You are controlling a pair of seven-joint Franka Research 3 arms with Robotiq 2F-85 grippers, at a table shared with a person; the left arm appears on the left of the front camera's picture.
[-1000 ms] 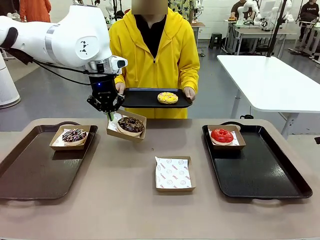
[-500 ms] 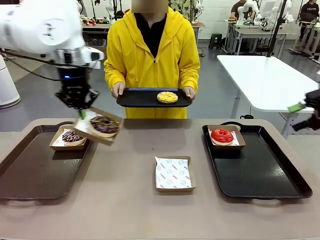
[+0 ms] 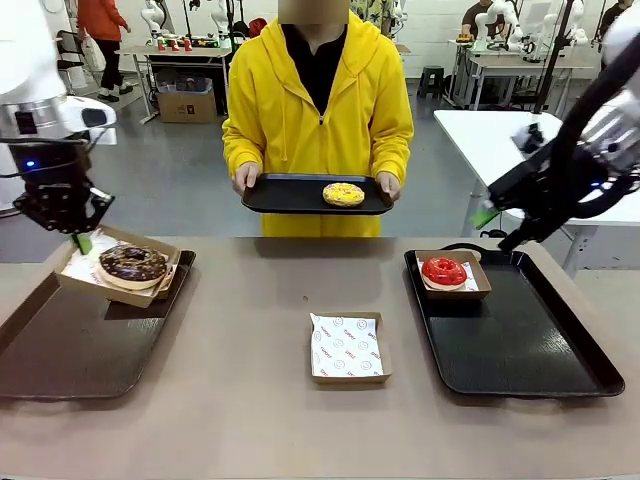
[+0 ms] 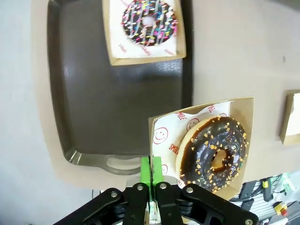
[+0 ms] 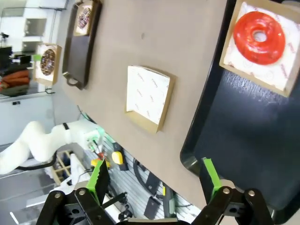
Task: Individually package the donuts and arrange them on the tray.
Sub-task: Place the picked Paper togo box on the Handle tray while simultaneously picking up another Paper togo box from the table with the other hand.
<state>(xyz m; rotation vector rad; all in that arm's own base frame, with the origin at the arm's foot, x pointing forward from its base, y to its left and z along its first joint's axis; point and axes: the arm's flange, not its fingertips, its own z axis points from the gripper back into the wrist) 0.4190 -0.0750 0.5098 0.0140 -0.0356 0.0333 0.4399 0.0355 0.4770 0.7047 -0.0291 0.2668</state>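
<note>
The floor point(image 3: 160, 185) is grey. A big white table point(image 3: 470, 138) stands far right. A brown box point(image 3: 187, 104) sits far left.

The tan table point(image 3: 250, 330) carries a dark tray point(image 3: 60, 350) at the robot's left end and a black tray point(image 3: 520, 350) at its right end. Between them, apart from both, lies an open cardboard box point(image 3: 346, 348) lined with printed paper.

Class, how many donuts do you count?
4: chocolate donut, in box held by left gripper; sprinkled donut, left tray; yellow donut, person's tray; red donut, right tray.
</note>
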